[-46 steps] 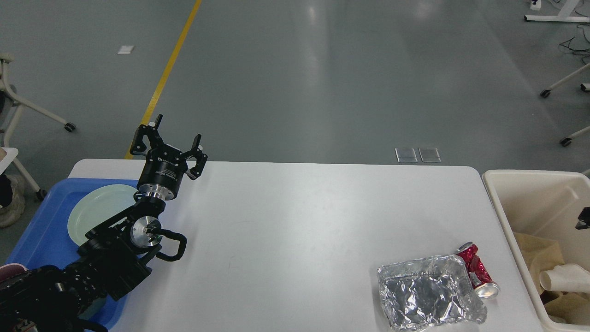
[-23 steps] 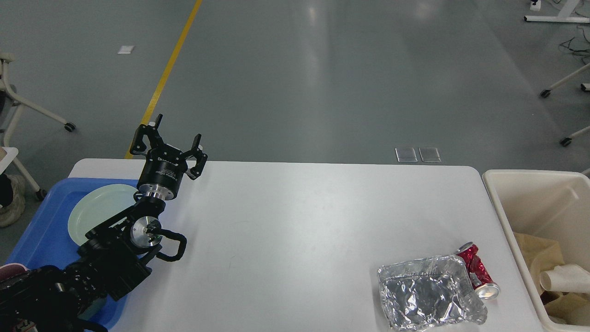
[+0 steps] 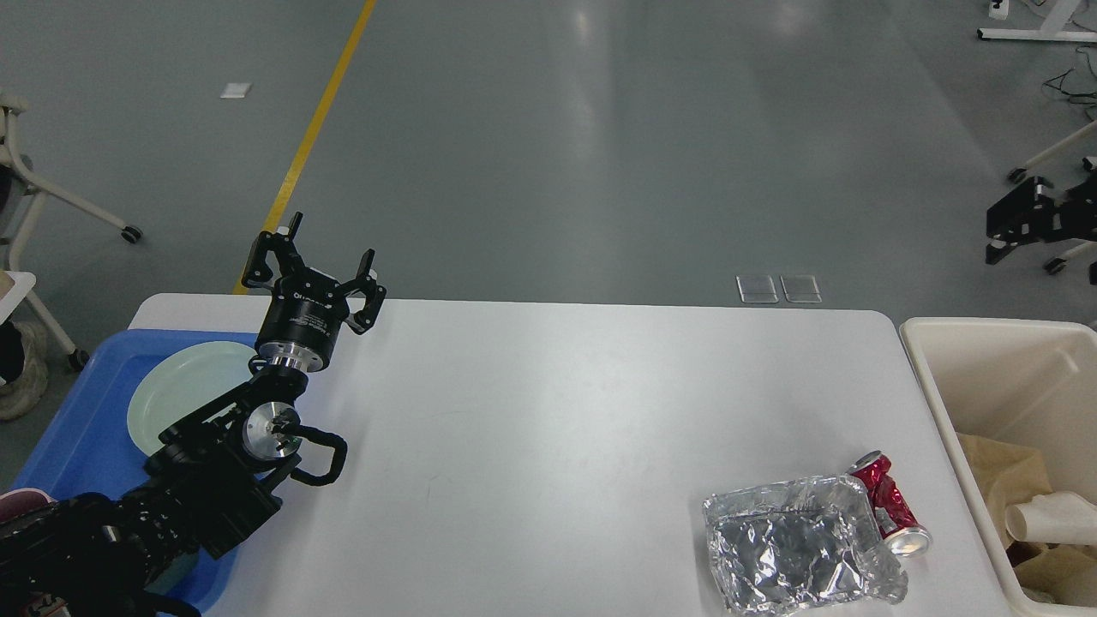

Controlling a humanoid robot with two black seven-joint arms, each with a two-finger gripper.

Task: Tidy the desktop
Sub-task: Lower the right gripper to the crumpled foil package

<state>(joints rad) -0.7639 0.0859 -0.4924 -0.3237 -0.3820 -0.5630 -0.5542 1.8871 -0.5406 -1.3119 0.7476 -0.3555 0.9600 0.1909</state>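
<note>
Desktop (image 3: 548,411) filled the lower part of the head view, white, matte, round-cornered, its far edge running across the middle of the frame with grey floor (image 3: 600,154) beyond. Left gripper (image 3: 324,257) stood raised above the far left corner of the desktop, pointing up and away, its two fingers (image 3: 267,257) spread apart with nothing between them. Below it sat a black cylindrical wrist with a bright metal ring, then the black arm (image 3: 197,488) running down to the lower left edge of the view, crossing over a blue tray (image 3: 81,428). The tray lay at the left end of the desktop, partly hidden by the arm, and held a pale green plate (image 3: 184,394), lying flat. Middle of the desktop was bare white surface. Near the front right corner lay a crumpled foil container (image 3: 793,548), open side up, and touching its right edge lay a crushed red can (image 3: 891,510) on its side, silver end toward the camera. Just beside the right end of the desktop stood a cream bin (image 3: 930,377), with brown paper and a white paper cup (image 3: 1050,521) inside. Right gripper (image 3: 1011,224) showed small and dark at the far right edge, high above the bin and against the floor; whether its fingers were apart or together could not be told. A yellow line (image 3: 313,128) crossed the floor at upper left, and white wheeled frames stood at both edges.
</note>
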